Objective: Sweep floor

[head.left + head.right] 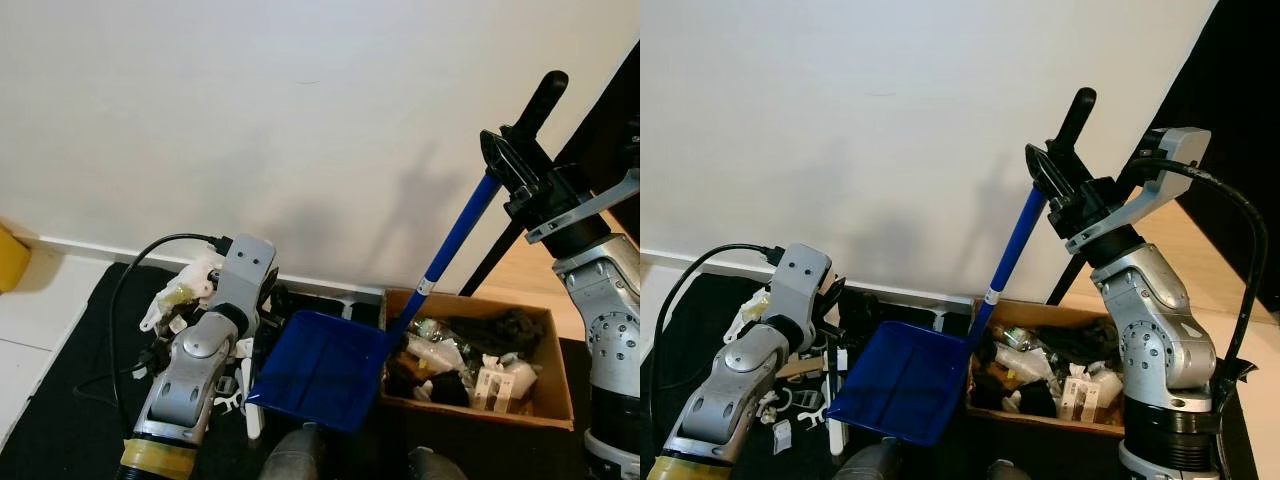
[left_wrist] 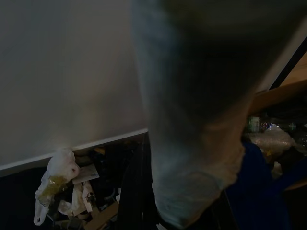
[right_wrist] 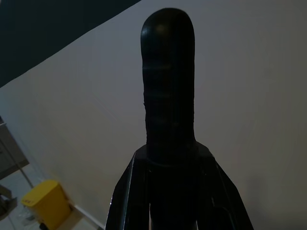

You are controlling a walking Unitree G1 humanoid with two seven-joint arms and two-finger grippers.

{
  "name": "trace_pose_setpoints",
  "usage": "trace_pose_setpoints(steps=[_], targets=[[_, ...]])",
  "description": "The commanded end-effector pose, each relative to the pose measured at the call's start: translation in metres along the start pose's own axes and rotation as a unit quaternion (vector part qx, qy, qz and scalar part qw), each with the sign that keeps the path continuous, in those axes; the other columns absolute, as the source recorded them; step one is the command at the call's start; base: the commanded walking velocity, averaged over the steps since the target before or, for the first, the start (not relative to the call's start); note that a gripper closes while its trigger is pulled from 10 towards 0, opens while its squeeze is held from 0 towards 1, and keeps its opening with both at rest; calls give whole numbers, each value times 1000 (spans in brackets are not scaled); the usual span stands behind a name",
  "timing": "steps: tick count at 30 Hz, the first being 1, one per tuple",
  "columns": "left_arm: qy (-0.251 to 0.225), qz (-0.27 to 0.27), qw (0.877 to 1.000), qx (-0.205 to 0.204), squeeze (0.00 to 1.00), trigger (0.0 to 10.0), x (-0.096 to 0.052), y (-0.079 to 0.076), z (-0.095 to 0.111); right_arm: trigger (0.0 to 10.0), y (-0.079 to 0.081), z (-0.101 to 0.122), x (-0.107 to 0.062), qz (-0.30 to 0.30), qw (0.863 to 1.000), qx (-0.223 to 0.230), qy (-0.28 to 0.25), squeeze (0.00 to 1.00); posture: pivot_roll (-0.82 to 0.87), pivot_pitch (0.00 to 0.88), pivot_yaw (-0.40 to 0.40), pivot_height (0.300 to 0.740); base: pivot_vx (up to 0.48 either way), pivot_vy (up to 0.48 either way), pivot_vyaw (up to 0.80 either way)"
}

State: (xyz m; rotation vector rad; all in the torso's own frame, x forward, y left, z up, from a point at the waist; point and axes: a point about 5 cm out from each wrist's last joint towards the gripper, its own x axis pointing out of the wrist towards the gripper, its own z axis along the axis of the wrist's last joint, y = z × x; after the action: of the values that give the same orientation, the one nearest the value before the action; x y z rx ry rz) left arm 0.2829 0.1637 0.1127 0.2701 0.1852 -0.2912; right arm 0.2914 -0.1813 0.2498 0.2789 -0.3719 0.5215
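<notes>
A blue dustpan [image 1: 322, 372] hangs tilted just above the black mat [image 1: 60, 400], its open side toward the litter. Its long blue handle [image 1: 455, 240] rises to the right and ends in a black grip [image 3: 168, 96]. My right gripper [image 1: 512, 172] is shut on that grip, high in front of the white wall. White and yellowish scraps of litter [image 1: 182, 288] lie on the mat by the wall. My left gripper [image 1: 837, 298] is high up, seen between the litter and the pan's left edge. A pale blurred object [image 2: 192, 120] sits close to the left wrist camera.
A cardboard box [image 1: 558, 385] holding bottles and other rubbish stands on the floor right of the dustpan. A yellow bin [image 1: 10, 256] sits at the far left by the wall. A black cable [image 1: 125, 290] loops over the mat. A dark trim runs along the wall's edge behind the box.
</notes>
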Motion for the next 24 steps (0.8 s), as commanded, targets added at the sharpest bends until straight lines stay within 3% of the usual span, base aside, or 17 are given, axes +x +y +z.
trace_pose_setpoints(steps=[1,12,24], targets=[[11,1,1000,10,0,10000,-2,2,-5,10000,8,-3,1,16,1000,21,-6,0,103,161,61,740,0,0,0],[12,16,1000,2,0,10000,-2,7,-5,10000,11,-5,2,21,999,27,-3,0,99,162,62,740,92,-395,0],[14,27,1000,-8,0,10000,-2,9,-7,10000,13,-5,1,23,999,28,-1,0,94,165,60,740,47,0,0]])
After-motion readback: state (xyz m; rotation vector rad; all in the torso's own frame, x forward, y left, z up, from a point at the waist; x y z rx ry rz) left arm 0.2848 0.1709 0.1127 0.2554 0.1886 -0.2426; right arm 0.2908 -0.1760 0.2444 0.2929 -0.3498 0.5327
